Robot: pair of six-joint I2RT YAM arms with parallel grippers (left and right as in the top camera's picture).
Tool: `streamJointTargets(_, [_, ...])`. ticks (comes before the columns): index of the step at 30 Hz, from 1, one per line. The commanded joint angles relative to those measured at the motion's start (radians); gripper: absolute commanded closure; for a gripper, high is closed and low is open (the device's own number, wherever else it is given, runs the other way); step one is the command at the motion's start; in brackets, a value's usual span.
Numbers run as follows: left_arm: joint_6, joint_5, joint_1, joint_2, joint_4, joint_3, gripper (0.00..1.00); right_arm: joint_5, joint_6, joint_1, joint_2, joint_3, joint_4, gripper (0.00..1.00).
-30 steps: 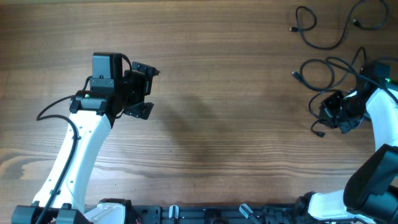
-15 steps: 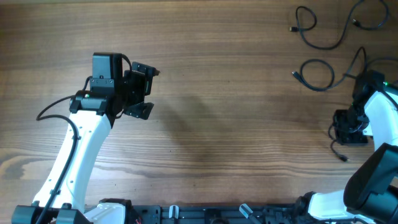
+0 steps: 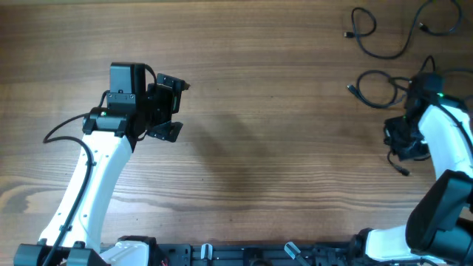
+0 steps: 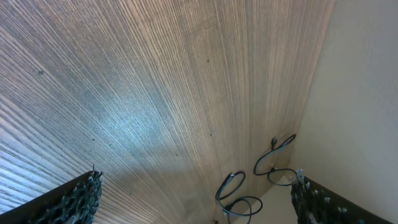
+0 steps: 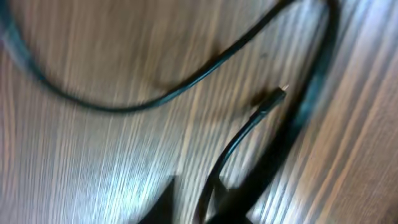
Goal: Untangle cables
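Observation:
Several black cables lie at the table's far right. My right gripper is opening around one black cable, whose free plug end trails just below the jaws. In the blurred right wrist view that cable runs up from between the jaws to its plug, with another strand curving across the top. A separate cable loop lies up and left of it. My left gripper is open and empty at the table's left, above bare wood.
Two more black cables lie in the far right corner: a long one and another by the edge. The left wrist view shows distant cable loops near the table's edge. The arm bases stand along the front edge.
My right gripper pulled its cable down and right, away from the loop, then moved back up and left a little. The left arm has not moved.

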Motion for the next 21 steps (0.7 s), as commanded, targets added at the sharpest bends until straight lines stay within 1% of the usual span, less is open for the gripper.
streamJointTargets(1, [0.021,0.009,0.002,-0.008,0.0,0.003,0.0,-0.016,-0.08,0.044,0.0,-0.004,-0.004,0.06])
streamJointTargets(2, [0.021,0.009,0.002,-0.008,0.0,0.003,0.0,-0.017,-0.096,0.05,0.0,-0.004,-0.003,0.0])
streamJointTargets(4, [0.021,0.009,0.002,-0.008,0.0,0.003,0.0,-0.024,-0.156,0.053,0.0,-0.004,0.009,0.0])
streamJointTargets(5, [0.021,0.009,0.002,-0.008,0.0,0.003,0.0,-0.023,-0.162,0.053,0.0,-0.004,0.015,0.04])
streamJointTargets(7, [0.021,0.009,0.002,-0.008,0.0,0.003,0.0,-0.013,-0.161,0.053,0.0,-0.004,0.027,0.08])
streamJointTargets(10, [0.021,0.009,0.002,-0.008,0.0,0.003,0.0,-0.037,-0.158,0.053,0.0,-0.004,0.029,0.08])
streamJointTargets(11, [0.021,0.009,0.002,-0.008,0.0,0.003,0.0,-0.103,-0.183,0.053,0.0,-0.004,0.029,0.08])
streamJointTargets(13, [0.021,0.009,0.002,-0.008,0.0,0.003,0.0,-0.32,-0.302,0.054,0.0,-0.004,0.04,0.07])
streamJointTargets(15, [0.021,0.009,0.002,-0.008,0.0,0.003,0.0,-0.413,-0.336,0.061,0.0,-0.004,0.04,0.06])
streamJointTargets(17, [0.027,0.01,0.002,-0.008,0.0,0.003,0.0,-0.418,-0.341,0.089,0.0,-0.004,0.042,0.05])
streamJointTargets(21, [0.345,0.036,-0.012,-0.008,0.034,0.003,0.0,-0.474,-0.413,0.177,-0.001,-0.003,0.068,0.0])
